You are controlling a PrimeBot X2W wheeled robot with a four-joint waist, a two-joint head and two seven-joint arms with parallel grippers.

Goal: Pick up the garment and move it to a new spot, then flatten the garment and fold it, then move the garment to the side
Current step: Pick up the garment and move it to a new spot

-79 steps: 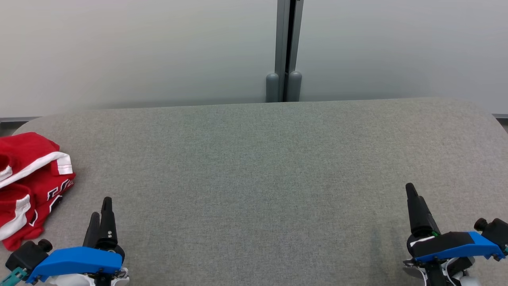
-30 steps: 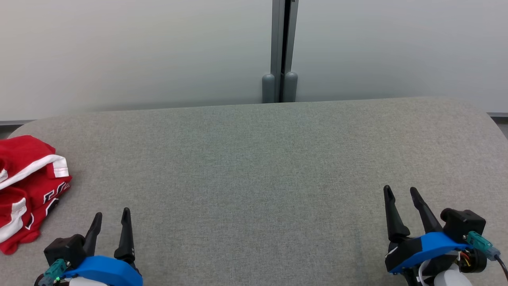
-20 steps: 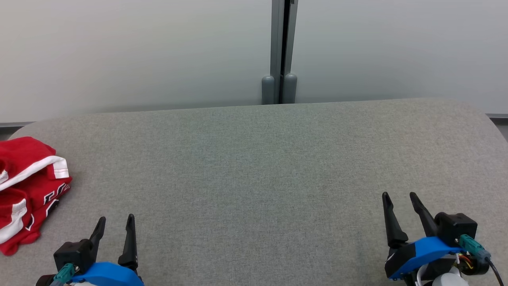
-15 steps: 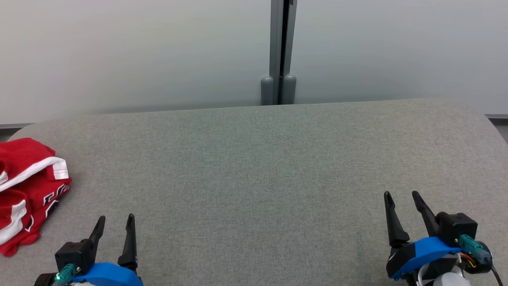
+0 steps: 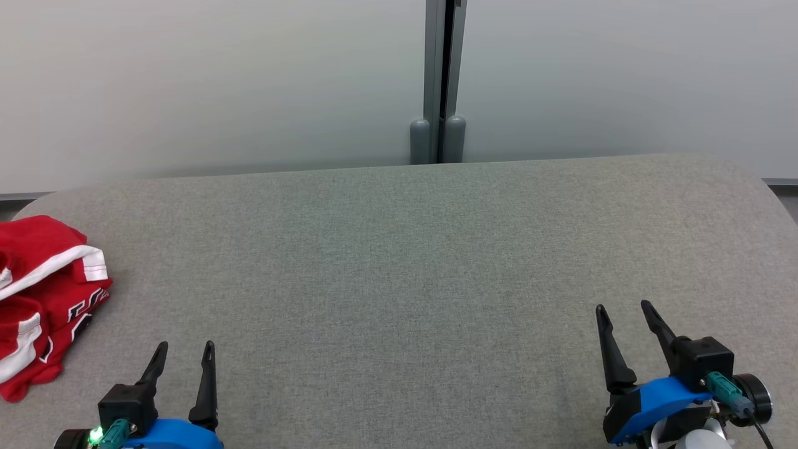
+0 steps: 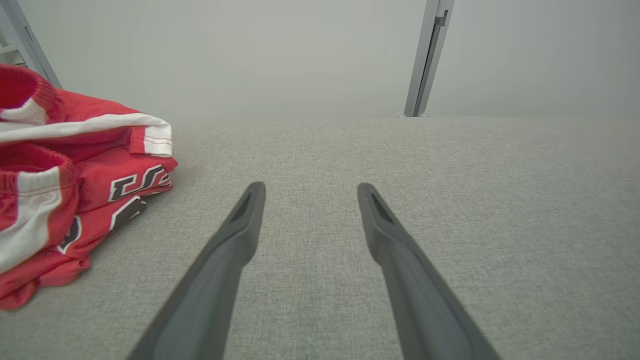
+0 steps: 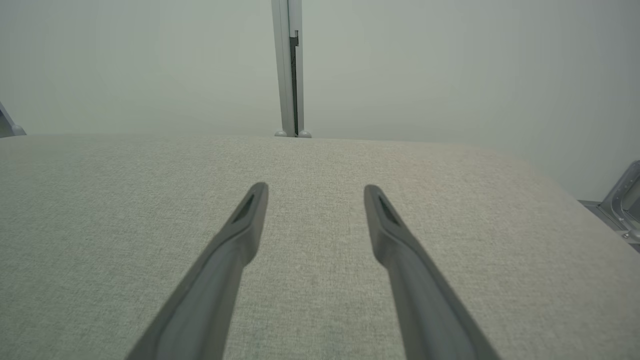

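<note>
The garment [image 5: 43, 299] is red with white bands and dark lettering. It lies bunched at the far left edge of the grey fabric surface [image 5: 405, 262], partly cut off by the head view's left border. In the left wrist view the garment [image 6: 75, 180] sits to the upper left of my fingers. My left gripper [image 5: 185, 347] stands open near the front edge, right of the garment and apart from it, with nothing between its fingers [image 6: 240, 225]. At the lower right, my right gripper [image 5: 623, 307] is open and empty too, its fingers [image 7: 245, 225] over bare fabric.
A pale wall runs behind the surface, with a grey vertical post [image 5: 439, 81] at the back centre. The surface's back corners are rounded. A metal frame part [image 7: 622, 200] shows past the right end, and another metal strut [image 6: 25, 45] stands beyond the garment.
Both grippers have turned from side-on to showing both fingers and have drawn back toward the front edge. The garment has stayed put; the head view shifted slightly.
</note>
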